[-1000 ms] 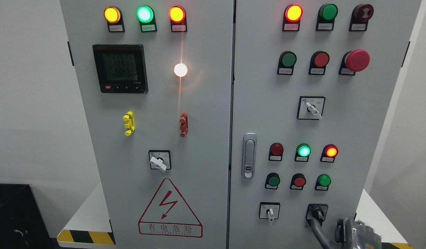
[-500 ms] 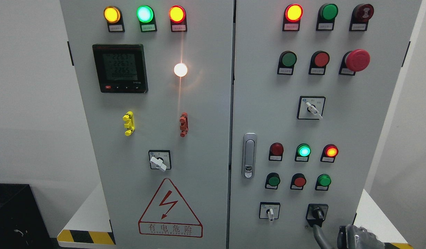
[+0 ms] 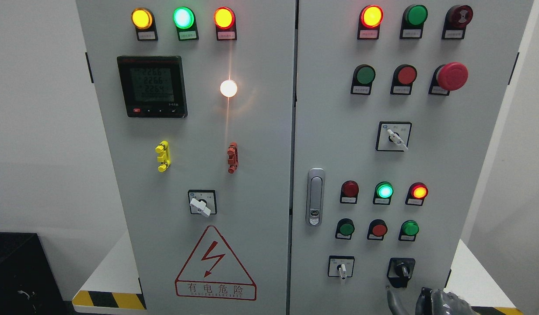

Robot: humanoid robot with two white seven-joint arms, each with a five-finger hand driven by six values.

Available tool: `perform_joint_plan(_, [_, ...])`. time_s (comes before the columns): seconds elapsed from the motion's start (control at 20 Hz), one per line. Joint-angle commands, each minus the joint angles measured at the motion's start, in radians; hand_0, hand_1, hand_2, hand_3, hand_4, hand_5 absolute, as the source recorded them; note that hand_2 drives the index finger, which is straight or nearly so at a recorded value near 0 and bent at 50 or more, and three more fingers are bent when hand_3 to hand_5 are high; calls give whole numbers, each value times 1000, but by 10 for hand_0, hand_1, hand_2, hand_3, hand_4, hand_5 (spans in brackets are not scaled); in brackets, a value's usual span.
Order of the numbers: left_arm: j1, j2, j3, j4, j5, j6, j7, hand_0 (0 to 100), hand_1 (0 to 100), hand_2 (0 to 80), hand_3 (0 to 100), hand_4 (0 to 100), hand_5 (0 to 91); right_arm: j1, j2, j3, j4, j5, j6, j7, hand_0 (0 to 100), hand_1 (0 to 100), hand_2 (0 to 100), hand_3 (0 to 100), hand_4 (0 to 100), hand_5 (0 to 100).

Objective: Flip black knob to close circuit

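Low at the bottom right edge, the right hand (image 3: 444, 302) showed only as grey knuckles and one dark finger (image 3: 394, 302) reaching up beside them; most of it was cut off by the frame, so whether it was released or clenched could not be told. It held nothing visible and stood apart from the panel.

Item: black knob (image 3: 401, 270), on a black plate at the lower right of the right-hand door, just above the finger, not touched by it.

Item: white selector switch (image 3: 341, 269), just left of the knob on the same row.

Item: three small push buttons above, green (image 3: 346, 229), red (image 3: 378, 229), green (image 3: 410, 228); over them three lamps, the middle green lamp (image 3: 384, 191) and the right red-orange lamp (image 3: 419, 191) lit.

Item: door latch (image 3: 315, 197), silver, upright, near the door's left edge.

Item: upper selector switch (image 3: 394, 136), then the large red mushroom button (image 3: 452, 76) toward the top right.

Item: left-hand door, carrying a digital meter (image 3: 152, 86), a bright white lamp (image 3: 228, 88), a yellow clip (image 3: 163, 156), a red clip (image 3: 232, 157), a white-handled switch (image 3: 201, 203) and a red warning triangle (image 3: 215, 262).

Item: cabinet (image 3: 260, 175), grey, standing on a white base with a yellow-and-black striped edge (image 3: 107, 299).
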Motion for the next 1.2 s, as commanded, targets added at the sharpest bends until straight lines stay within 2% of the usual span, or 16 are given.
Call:
perform_joint_plan(0.0, [23, -1, 0, -29, 0, 0, 0, 120, 556, 0, 0, 0, 0, 51, 0, 84, -101, -187, -9, -16, 0, 51, 651, 897, 816, 695])
perform_joint_plan(0.1, [23, -1, 0, -29, 0, 0, 0, 120, 556, 0, 0, 0, 0, 60, 0, 82, -106, -255, -17, -31, 0, 55, 548, 806, 736, 616])
perform_joint_plan(0.15, [23, -1, 0, -29, 0, 0, 0, 120, 556, 0, 0, 0, 0, 70, 0, 81, -110, -266, -17, -32, 0, 55, 530, 789, 727, 605])
perform_joint_plan(0.25, [23, -1, 0, -29, 0, 0, 0, 120, 556, 0, 0, 0, 0, 96, 0, 78, -126, -292, -20, -32, 0, 56, 411, 678, 658, 547])
perform_joint_plan(0.3, [23, -1, 0, -29, 0, 0, 0, 120, 556, 0, 0, 0, 0, 106, -2, 78, -133, -339, -25, -32, 0, 56, 402, 652, 641, 535])
perform_joint_plan(0.4, [23, -1, 0, -29, 0, 0, 0, 120, 556, 0, 0, 0, 0, 120, 0, 78, -155, -459, -29, -32, 0, 53, 314, 530, 540, 434])
perform_joint_plan(0.45, [23, -1, 0, -29, 0, 0, 0, 120, 556, 0, 0, 0, 0, 128, -2, 78, -164, -511, -29, -32, 0, 53, 306, 517, 524, 425])
perform_joint_plan(0.5, [23, 1, 0, -29, 0, 0, 0, 120, 556, 0, 0, 0, 0, 136, -2, 78, -169, -548, -31, -32, 0, 50, 281, 479, 476, 370])
perform_joint_plan(0.85, [23, 1, 0, -29, 0, 0, 0, 120, 556, 0, 0, 0, 0, 200, -2, 84, -203, -852, -129, -31, 0, 23, 206, 376, 352, 244])
perform_joint_plan(1.05, [23, -1, 0, -29, 0, 0, 0, 120, 556, 0, 0, 0, 0, 234, -2, 84, -230, -981, -158, -14, 0, 14, 168, 333, 306, 169])
perform_joint_plan(1.15, [23, -1, 0, -29, 0, 0, 0, 120, 556, 0, 0, 0, 0, 254, -3, 84, -233, -1010, -173, 19, 0, 9, 153, 322, 287, 148])
